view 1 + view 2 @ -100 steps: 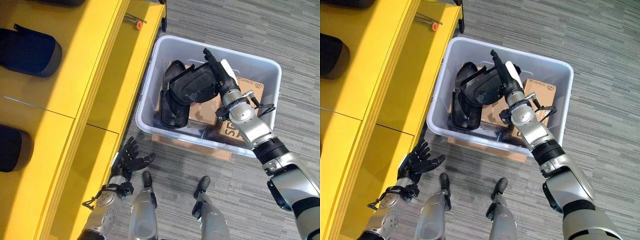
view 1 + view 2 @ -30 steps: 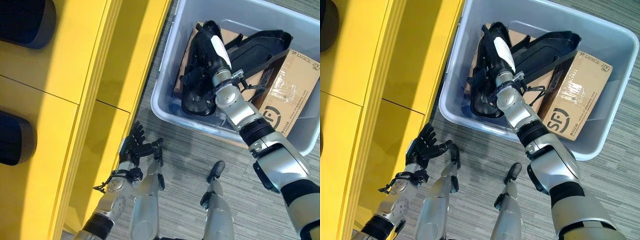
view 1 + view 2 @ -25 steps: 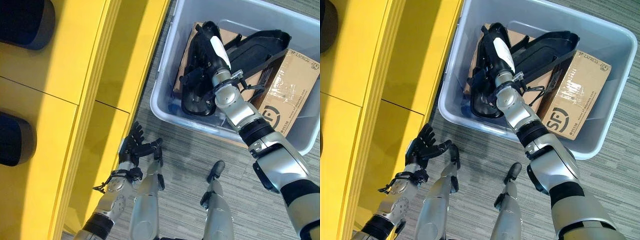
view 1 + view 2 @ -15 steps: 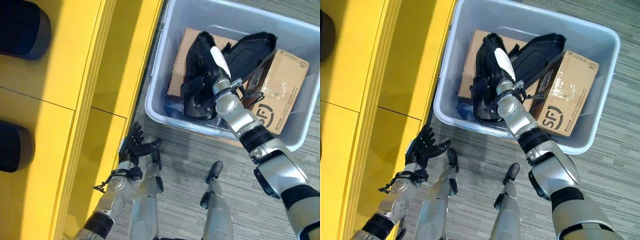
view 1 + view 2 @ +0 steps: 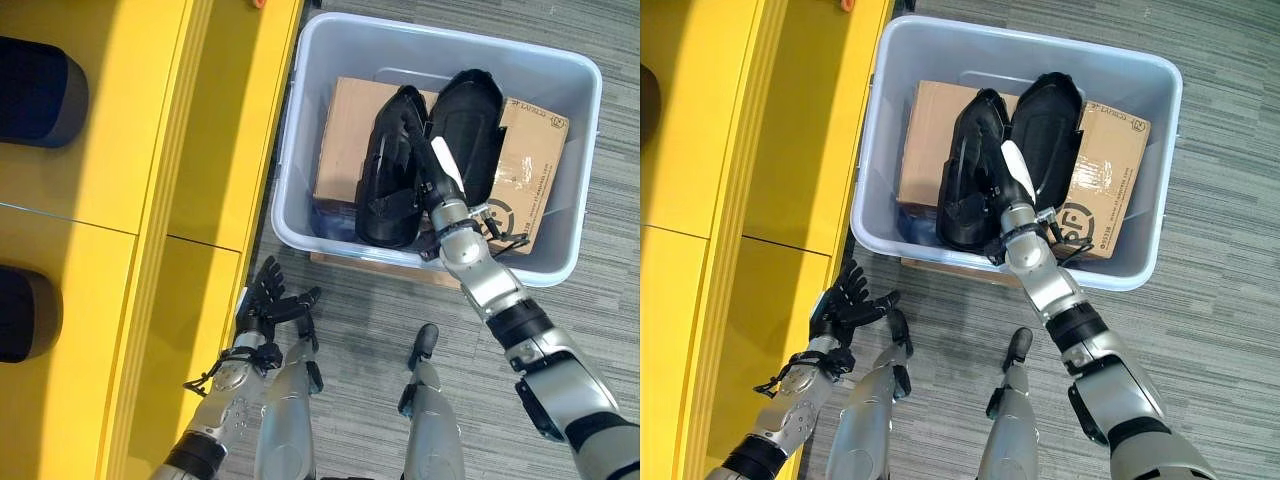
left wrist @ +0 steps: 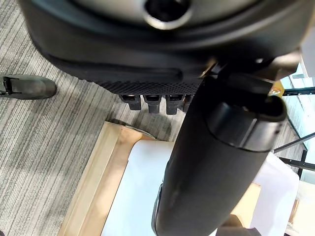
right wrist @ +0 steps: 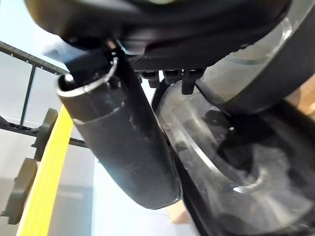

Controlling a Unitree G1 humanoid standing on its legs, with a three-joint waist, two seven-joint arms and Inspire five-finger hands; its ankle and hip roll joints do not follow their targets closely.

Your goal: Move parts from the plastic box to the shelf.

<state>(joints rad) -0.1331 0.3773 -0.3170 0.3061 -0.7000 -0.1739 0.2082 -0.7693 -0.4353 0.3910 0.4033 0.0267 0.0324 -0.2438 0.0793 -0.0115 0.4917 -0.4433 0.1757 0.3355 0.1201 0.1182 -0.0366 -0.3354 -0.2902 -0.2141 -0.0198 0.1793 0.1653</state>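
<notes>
Grey striped carpet floor (image 5: 560, 320) under a grey plastic box (image 5: 330, 60), beside yellow shelf (image 5: 150, 150).

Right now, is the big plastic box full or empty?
Not empty. The plastic box holds two black parts, with the right hand between them, on top of a cardboard box.

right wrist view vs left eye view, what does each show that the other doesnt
Only the right wrist view gives the close look along the right hand at the glossy curved surface of the black part just past its fingers. Only the left eye view shows the whole grey plastic box, the cardboard box under the parts, the yellow shelf beside it, and the left hand spread open over the floor. Both share the right hand at the black part, and some yellow shelf.
</notes>
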